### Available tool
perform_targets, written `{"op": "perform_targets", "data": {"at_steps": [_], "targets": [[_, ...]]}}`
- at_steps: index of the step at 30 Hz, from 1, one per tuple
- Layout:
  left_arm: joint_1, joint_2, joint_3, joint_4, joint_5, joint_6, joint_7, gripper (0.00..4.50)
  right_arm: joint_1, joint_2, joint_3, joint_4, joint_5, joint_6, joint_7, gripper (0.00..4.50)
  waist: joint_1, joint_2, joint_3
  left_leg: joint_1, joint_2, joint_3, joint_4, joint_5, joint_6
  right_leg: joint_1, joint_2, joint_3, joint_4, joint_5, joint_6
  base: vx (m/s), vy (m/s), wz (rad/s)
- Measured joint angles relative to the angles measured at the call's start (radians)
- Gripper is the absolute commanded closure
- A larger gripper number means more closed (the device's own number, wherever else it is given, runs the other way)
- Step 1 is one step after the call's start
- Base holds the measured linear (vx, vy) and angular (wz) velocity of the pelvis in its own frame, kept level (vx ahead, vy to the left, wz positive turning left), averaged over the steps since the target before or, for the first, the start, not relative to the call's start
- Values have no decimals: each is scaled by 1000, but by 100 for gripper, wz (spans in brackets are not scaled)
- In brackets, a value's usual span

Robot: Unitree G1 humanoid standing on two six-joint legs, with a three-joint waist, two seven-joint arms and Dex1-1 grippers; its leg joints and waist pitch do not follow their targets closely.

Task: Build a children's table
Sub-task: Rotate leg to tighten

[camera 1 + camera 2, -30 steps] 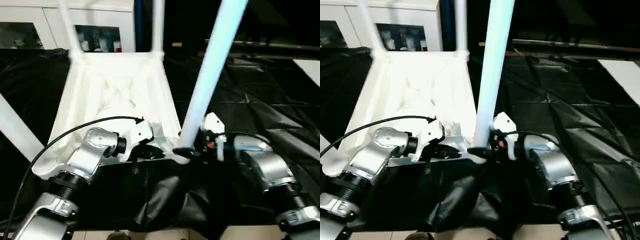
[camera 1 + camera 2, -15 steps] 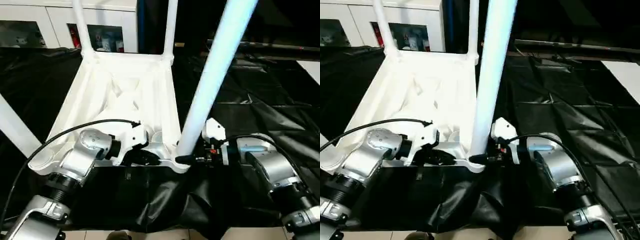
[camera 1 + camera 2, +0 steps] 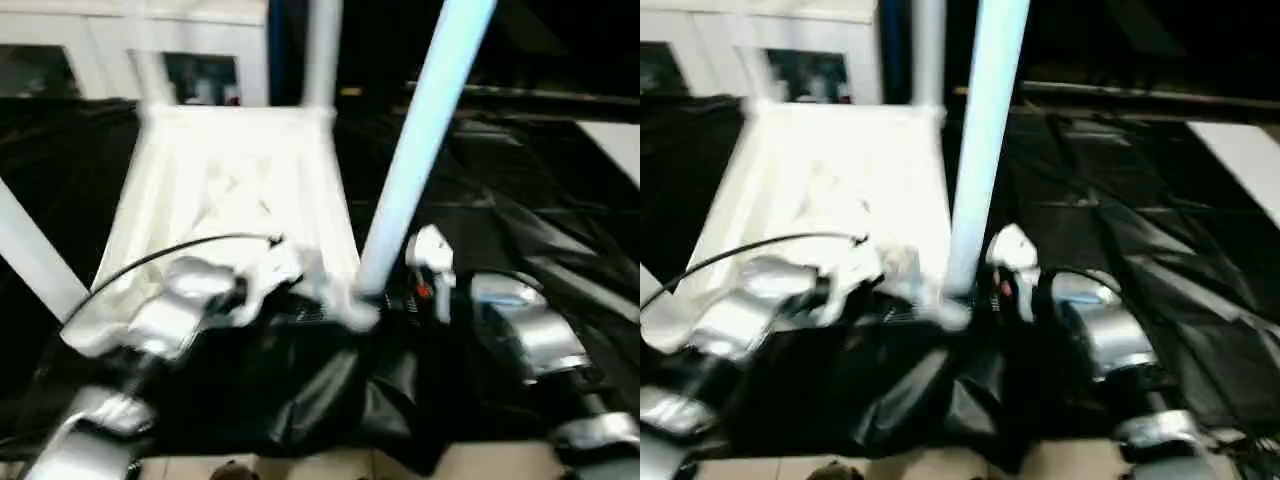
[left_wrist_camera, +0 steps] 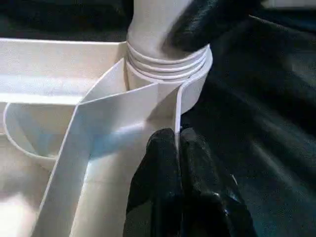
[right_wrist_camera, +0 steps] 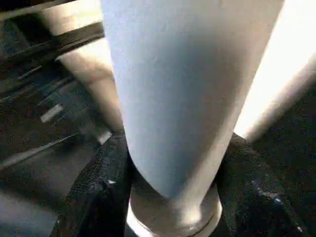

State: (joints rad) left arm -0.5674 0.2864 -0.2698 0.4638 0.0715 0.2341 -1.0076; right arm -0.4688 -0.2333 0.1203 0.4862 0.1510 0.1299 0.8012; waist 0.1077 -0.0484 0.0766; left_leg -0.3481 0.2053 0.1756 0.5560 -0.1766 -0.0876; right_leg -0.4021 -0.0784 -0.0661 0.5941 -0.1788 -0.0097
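I count four legs (image 3: 425,140) standing in the upturned table top (image 3: 235,190). My left gripper (image 4: 177,148) pinches its rim, jaws pressed together; my right gripper (image 5: 170,163) clasps one leg.

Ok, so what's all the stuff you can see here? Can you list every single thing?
table top: one, white, lying upside down on the black sheet, ribs up.
table legs: four, white, one in each corner; nearest right leg stands in its socket.
black sheet: one, spread under the table.
cabinet: one, white with glass doors, at the back.
cable: one, black, over the left arm.
left gripper: black fingers pinched on the table top's thin rim.
right gripper: black fingers either side of the nearest right leg's base.
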Motion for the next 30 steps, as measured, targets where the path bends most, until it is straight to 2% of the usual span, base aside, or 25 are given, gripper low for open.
{"op": "perform_targets", "data": {"at_steps": [7, 11, 13, 16, 18, 25, 30], "targets": [[-14, -89, 13, 14, 44, 75, 168, 450, -7, 154, -62, 26, -48, 24, -332, 253, -21, 3, -3, 1, -1, -3, -1, 0, 0, 1, 0, -2, -7, 0, 0, 0, 0, 0], [-15, -109, 13, 18, 61, 85, 201, 450, -12, 181, -70, 30, -72, 18, -384, 253, -22, 6, -8, 0, -1, -4, -2, 0, 0, 2, 0, -3, -16, 0, 0, 0, 0, 0], [-15, -111, 13, 18, 62, 85, 204, 450, -11, 181, -70, 30, -73, 16, -384, 197, -22, 6, -8, 0, -2, -3, -2, 0, 0, 2, 0, -1, -17, 0, 0, 0, 0, 0], [-15, -111, 12, 18, 61, 84, 202, 450, -11, 181, -71, 28, -69, 16, -373, 174, -21, 7, -8, 0, -2, -3, -2, 0, 0, 2, 0, -1, -17, 0, 0, 0, 0, 0], [-15, -104, 12, 13, 60, 79, 186, 450, -11, 157, -67, 21, -70, 19, -319, 149, -18, 7, -8, 0, -2, -3, -3, 0, 0, 1, 0, -1, -16, 0, 0, 0, 0, 0], [11, -23, 9, -27, 17, 38, 43, 450, 7, 30, -10, -35, -40, 18, -41, 149, -11, 8, -8, -1, -2, -3, -8, 0, 0, 1, 1, -2, -14, 11, -1, 0, 0, 0], [44, 58, 0, -75, -40, -5, -124, 450, 17, -52, 50, -92, -3, 20, 171, 149, 4, 16, -7, -2, 0, -2, -7, 0, 0, -3, 2, -3, -14, 10, -5, 31, 0, 0]]}}
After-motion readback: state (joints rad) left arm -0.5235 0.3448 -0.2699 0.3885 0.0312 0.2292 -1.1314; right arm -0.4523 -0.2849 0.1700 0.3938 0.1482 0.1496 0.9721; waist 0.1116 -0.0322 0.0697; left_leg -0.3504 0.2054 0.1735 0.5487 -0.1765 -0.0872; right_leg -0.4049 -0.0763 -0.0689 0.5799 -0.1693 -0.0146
